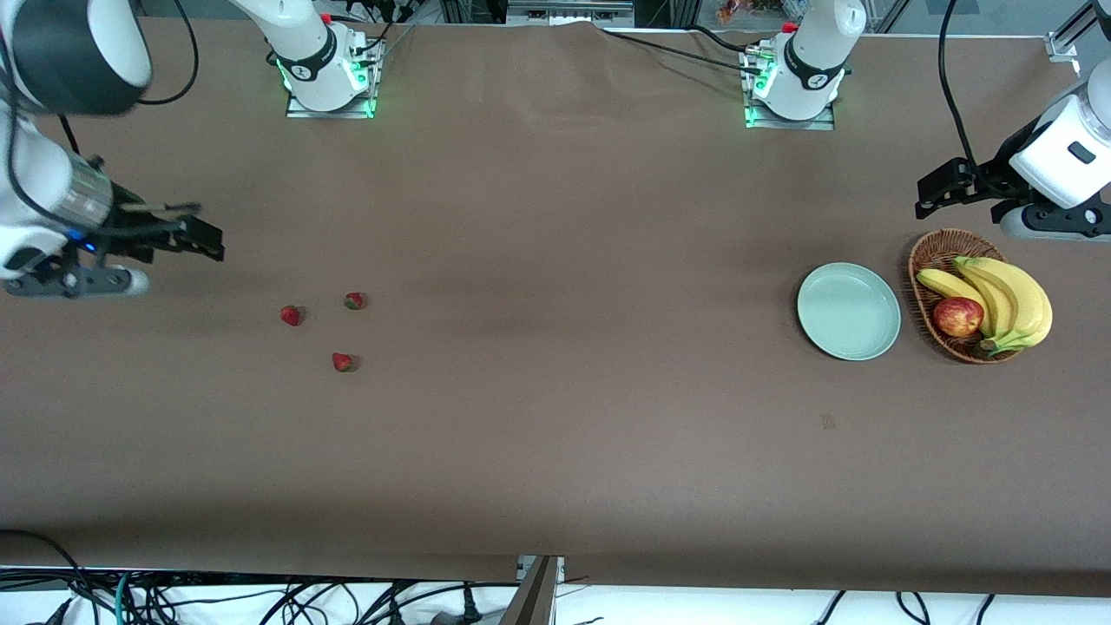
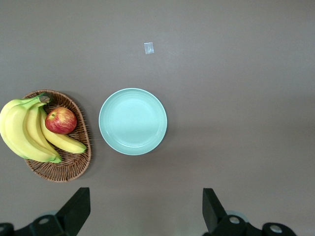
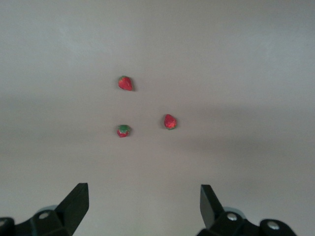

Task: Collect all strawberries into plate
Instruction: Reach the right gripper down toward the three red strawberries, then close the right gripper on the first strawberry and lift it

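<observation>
1. Right gripper (image 1: 201, 236): jaws wide apart, holding nothing, up over bare bench (image 1: 555, 451) at the right arm's end.
2. Left gripper (image 1: 930, 193): jaws wide apart, nothing held, hanging above the bench near the basket (image 1: 922, 260).
3. Three strawberries (image 1: 291, 315), (image 1: 354, 300), (image 1: 343, 362) lie loose near the right gripper.
4. Plate (image 1: 848, 311) sits bare just beside the basket of bananas (image 1: 1011, 299) and apple (image 1: 957, 316), well apart from the berries.
</observation>
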You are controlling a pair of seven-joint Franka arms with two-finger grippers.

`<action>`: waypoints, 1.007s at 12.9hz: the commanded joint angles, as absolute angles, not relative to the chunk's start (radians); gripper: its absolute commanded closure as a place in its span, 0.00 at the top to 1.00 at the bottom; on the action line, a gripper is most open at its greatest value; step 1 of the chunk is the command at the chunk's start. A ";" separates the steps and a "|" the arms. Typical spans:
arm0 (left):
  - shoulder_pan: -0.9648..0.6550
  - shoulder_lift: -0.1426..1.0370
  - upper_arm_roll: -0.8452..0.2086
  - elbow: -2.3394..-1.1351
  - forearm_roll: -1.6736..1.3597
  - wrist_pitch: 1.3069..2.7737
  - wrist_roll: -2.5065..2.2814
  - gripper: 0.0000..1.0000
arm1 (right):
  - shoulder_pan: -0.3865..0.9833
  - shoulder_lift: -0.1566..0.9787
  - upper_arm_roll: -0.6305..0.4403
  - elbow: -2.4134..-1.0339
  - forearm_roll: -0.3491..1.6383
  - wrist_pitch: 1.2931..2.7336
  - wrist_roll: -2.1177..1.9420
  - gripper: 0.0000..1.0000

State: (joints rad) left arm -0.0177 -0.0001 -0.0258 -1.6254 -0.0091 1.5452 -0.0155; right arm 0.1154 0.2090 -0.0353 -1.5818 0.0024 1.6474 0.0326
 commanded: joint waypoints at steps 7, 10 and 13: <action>-0.014 0.005 -0.031 -1.628 0.002 1.543 -0.005 1.00 | 0.115 0.311 -0.031 -1.832 0.006 1.966 -0.121 1.00; -0.014 0.005 -0.031 -1.628 0.002 1.543 -0.003 1.00 | 0.114 0.337 -0.031 -2.010 0.008 2.246 -0.129 1.00; -0.014 0.006 -0.031 -1.629 0.002 1.543 -0.003 1.00 | 0.097 0.402 -0.032 -2.051 0.006 2.355 -0.169 1.00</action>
State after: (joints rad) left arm -0.0177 0.0092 -0.0263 -1.6264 -0.0091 1.5452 -0.0155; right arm 0.1187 0.3921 -0.0336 -2.0297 0.0020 2.3183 -0.1208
